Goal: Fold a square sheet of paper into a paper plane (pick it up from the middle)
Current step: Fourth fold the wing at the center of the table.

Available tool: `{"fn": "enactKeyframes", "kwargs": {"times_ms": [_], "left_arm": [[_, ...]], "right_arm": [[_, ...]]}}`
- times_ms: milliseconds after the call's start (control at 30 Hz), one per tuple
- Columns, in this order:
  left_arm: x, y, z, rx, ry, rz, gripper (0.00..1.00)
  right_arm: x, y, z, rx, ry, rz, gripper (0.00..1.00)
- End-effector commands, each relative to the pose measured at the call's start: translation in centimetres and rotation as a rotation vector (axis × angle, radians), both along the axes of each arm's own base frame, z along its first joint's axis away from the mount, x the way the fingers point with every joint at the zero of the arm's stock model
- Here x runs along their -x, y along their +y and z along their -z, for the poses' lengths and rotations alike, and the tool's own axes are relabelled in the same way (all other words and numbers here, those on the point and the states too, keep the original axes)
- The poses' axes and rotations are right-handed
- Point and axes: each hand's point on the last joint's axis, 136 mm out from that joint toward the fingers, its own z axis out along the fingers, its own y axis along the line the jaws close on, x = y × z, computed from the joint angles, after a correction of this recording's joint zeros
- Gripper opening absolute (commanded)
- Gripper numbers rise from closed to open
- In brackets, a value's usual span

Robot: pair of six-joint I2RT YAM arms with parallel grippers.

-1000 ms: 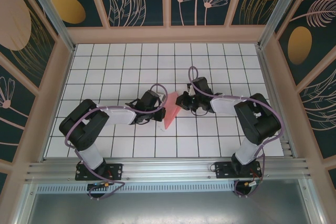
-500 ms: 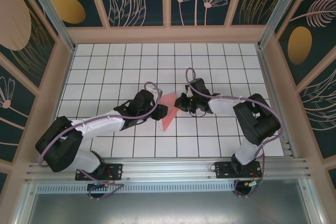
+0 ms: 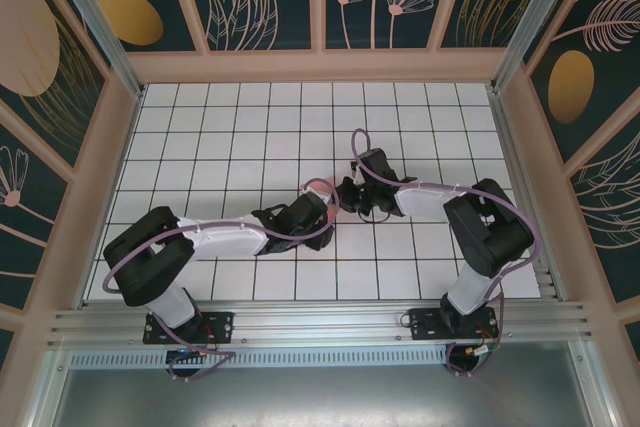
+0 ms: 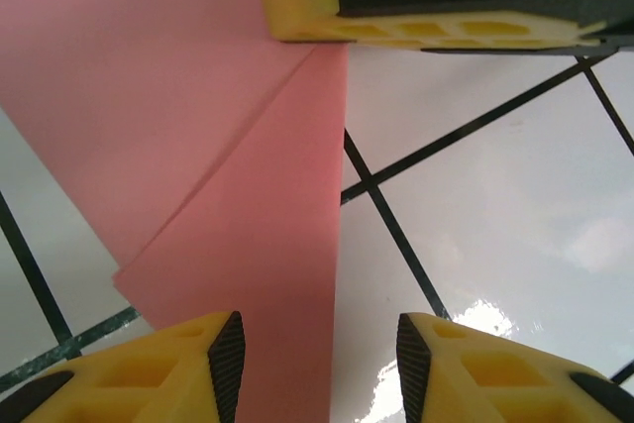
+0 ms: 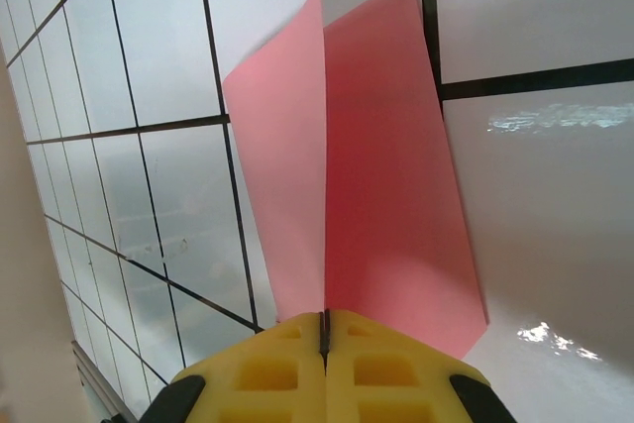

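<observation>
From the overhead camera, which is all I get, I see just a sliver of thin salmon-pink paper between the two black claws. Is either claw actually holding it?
Observer: Yes. On the right wrist camera the right gripper has its yellow fingers pressed shut on the thin salmon-pink paper sheet.
Visitor: And the left one?
Observer: Its wrist camera shows the left gripper open, fingertips apart, with the sheet's edge running between them.
Visitor: Is the sheet flat?
Observer: No, folded: the right wrist camera shows two flaps meeting along a crease over the white tiled table.
</observation>
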Motion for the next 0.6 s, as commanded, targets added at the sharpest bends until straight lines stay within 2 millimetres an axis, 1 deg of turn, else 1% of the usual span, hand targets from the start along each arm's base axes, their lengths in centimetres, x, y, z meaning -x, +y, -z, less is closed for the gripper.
{"fn": "enactKeyframes", "kwargs": {"times_ms": [0, 100, 300, 567], "left_arm": [[-0.77, 0.19, -0.09, -0.076, -0.051, -0.018, 0.47], [-0.84, 0.3, -0.05, -0.114, -0.069, -0.022, 0.44], [-0.77, 0.41, -0.07, -0.12, -0.079, -0.027, 0.3], [-0.74, 0.7, -0.04, -0.116, -0.084, -0.04, 0.2]], "right_arm": [[-0.22, 0.43, -0.15, 0.007, 0.004, 0.008, 0.03], [-0.18, 0.29, -0.03, 0.011, 0.01, 0.015, 0.03], [-0.16, 0.25, 0.03, 0.019, 0.012, 0.018, 0.03], [-0.22, 0.27, -0.03, 0.022, 0.011, 0.017, 0.03]]}}
